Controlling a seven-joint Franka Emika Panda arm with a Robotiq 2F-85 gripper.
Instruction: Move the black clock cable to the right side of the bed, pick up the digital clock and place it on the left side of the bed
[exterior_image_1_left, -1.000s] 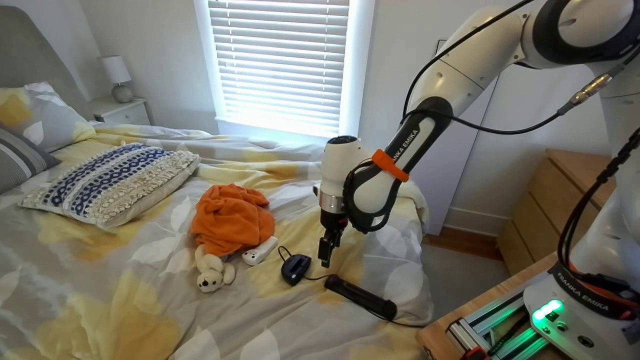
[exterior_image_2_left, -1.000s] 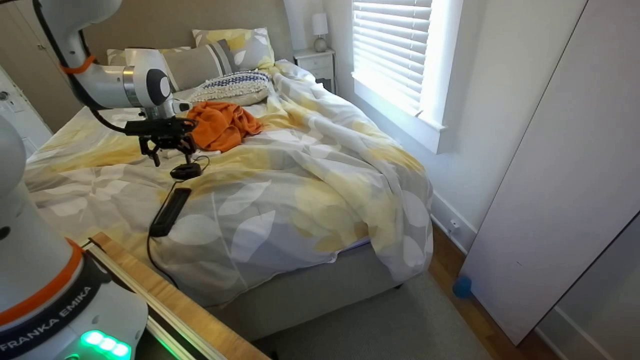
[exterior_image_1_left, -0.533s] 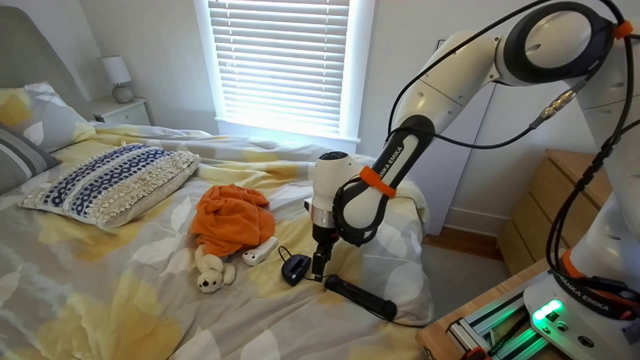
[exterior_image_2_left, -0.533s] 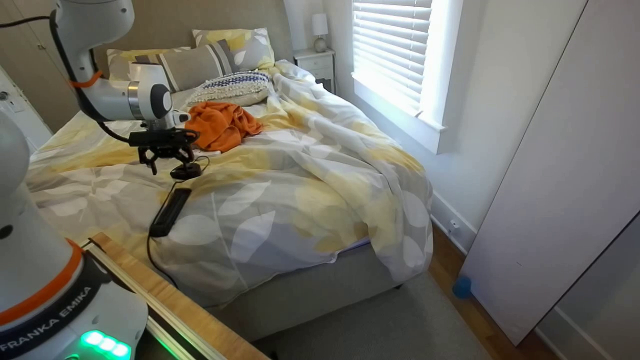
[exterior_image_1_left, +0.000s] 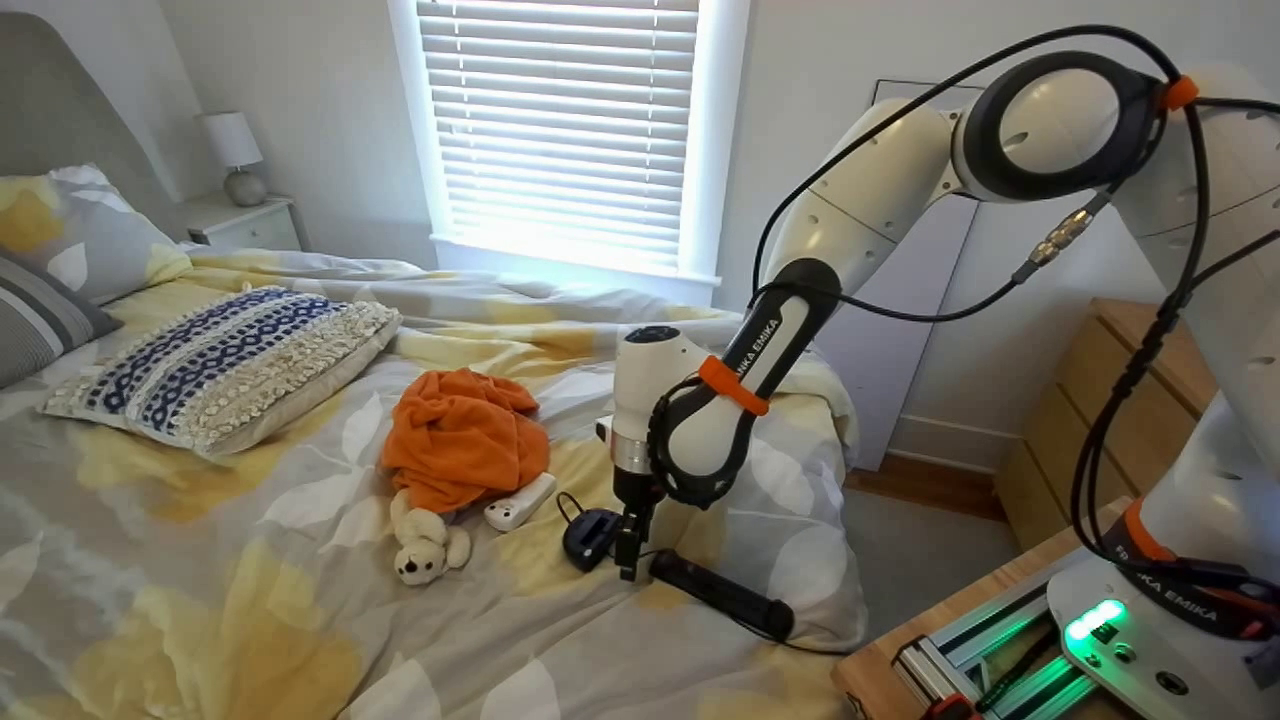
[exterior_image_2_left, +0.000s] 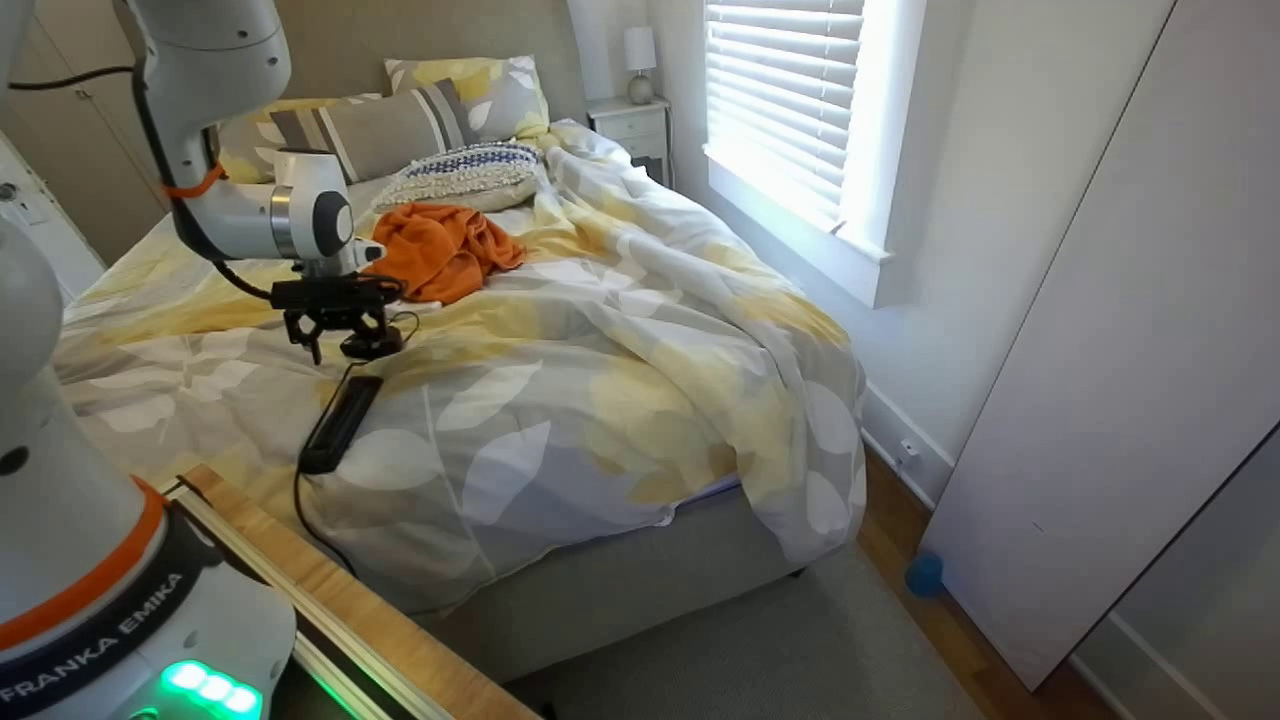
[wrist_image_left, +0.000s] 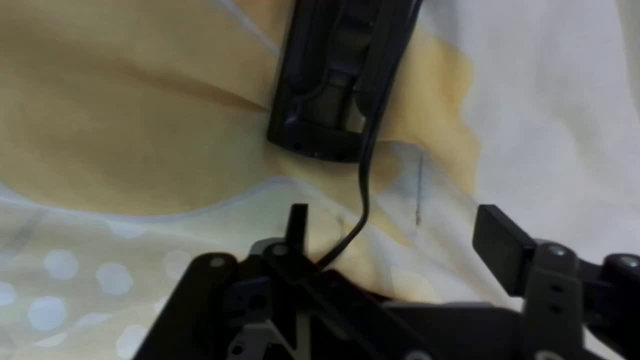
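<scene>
One black two-fingered gripper hangs just past one end of a long, flat, black bar, which lies on the large, rumpled, white-and-pale-yellow bed. The gripper's jaws are spread wide, clasping nothing. Beyond the same end of the bar sits the chunky, rounded black digital clock. The thin black clock cable runs along the bar's edge, then slips from sight at one of the fingers; whether they touch is hard to tell. Shifting the cable looks like the step in hand, the clock's turn coming later. The next move calls for centring the cable between both fingers off the bar's end, then a gentle squeeze.
</scene>
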